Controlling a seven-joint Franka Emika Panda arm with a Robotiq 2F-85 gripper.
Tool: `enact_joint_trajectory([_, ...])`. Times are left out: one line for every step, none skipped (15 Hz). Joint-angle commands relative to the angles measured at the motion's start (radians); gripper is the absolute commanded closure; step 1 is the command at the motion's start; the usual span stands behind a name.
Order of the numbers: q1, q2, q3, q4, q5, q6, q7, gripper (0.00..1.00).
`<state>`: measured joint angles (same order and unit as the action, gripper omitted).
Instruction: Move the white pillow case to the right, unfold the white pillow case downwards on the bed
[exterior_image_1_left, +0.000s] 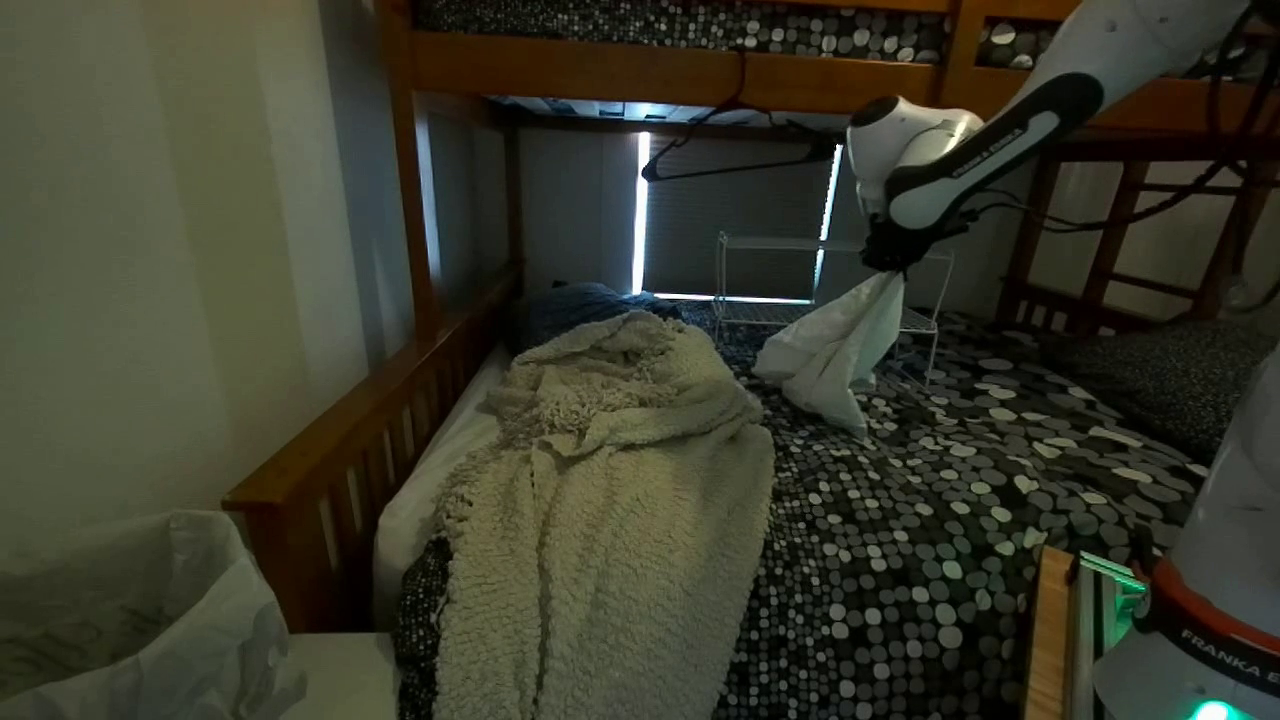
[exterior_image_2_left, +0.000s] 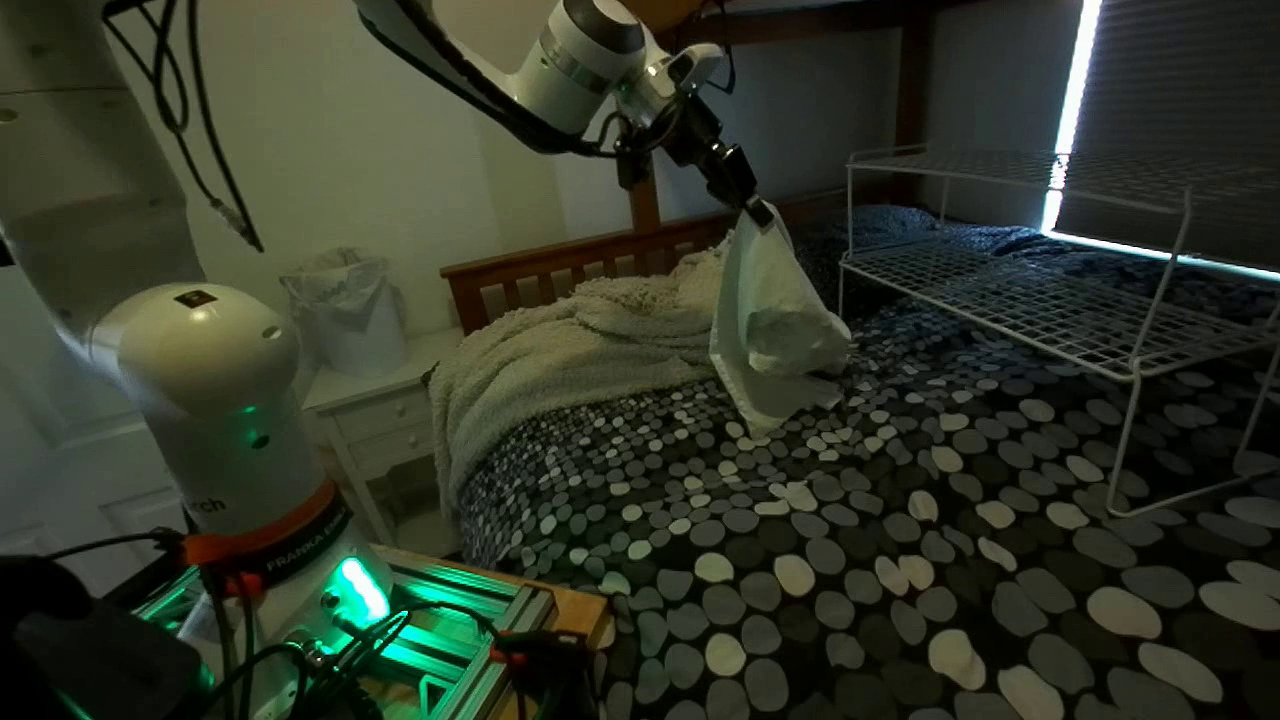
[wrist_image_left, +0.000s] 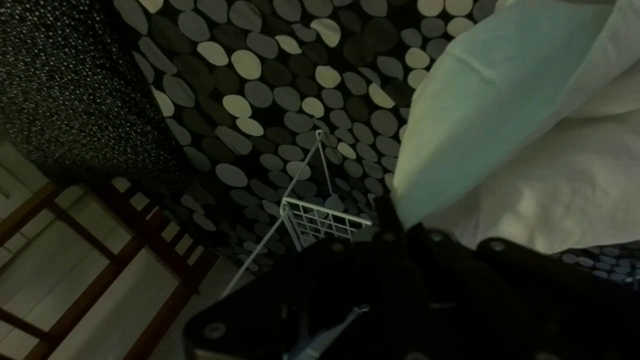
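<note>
Since the pincer (exterior_image_2_left: 760, 212), closed tight, grips the white pillow case (exterior_image_2_left: 765, 310) by its upper end, it sits above the case, whose long axis hangs near upright; unfolding probably means drawing that end down. Dimness obscures whether the case's lower edge meets the bed (exterior_image_1_left: 850, 580). Just beside the case lies the cream blanket (exterior_image_1_left: 620, 560); near the case, the wire rack (exterior_image_2_left: 1040, 300) might snag the cloth.

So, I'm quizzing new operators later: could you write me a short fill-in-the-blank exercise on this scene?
The white pillow case hangs from the robot's ____.
The cream blanket lies on the wooden-framed ____.
The wire rack has ____ shelves.
The robot's light glows ____.

Missing words: gripper; bed; two; green.
</note>
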<state>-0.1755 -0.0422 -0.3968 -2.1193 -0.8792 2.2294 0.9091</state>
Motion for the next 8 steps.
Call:
enact_joint_trajectory([-0.102,-0.226,0.004,-0.16,0.022,0.05,-0.113,0.99])
enact_joint_trajectory([-0.129,-0.272,-0.003,-0.176,0.035,0.048,-0.144,0.99])
enact_joint_trajectory([-0.159,-0.303,-0.011,-0.177,0.055,0.041,-0.155,0.99])
enact_joint_trajectory([-0.182,-0.321,-0.019,-0.168,0.085,0.041,-0.176,0.99])
enact_joint_trajectory([-0.208,-0.337,-0.028,-0.155,0.124,0.032,-0.183,0.99])
enact_joint_trajectory([-0.233,-0.345,-0.032,-0.135,0.156,0.025,-0.192,0.99])
enact_joint_trajectory([-0.259,-0.346,-0.037,-0.114,0.188,0.021,-0.183,0.99])
enact_joint_trajectory([-0.284,-0.351,-0.039,-0.102,0.215,0.02,-0.173,0.99])
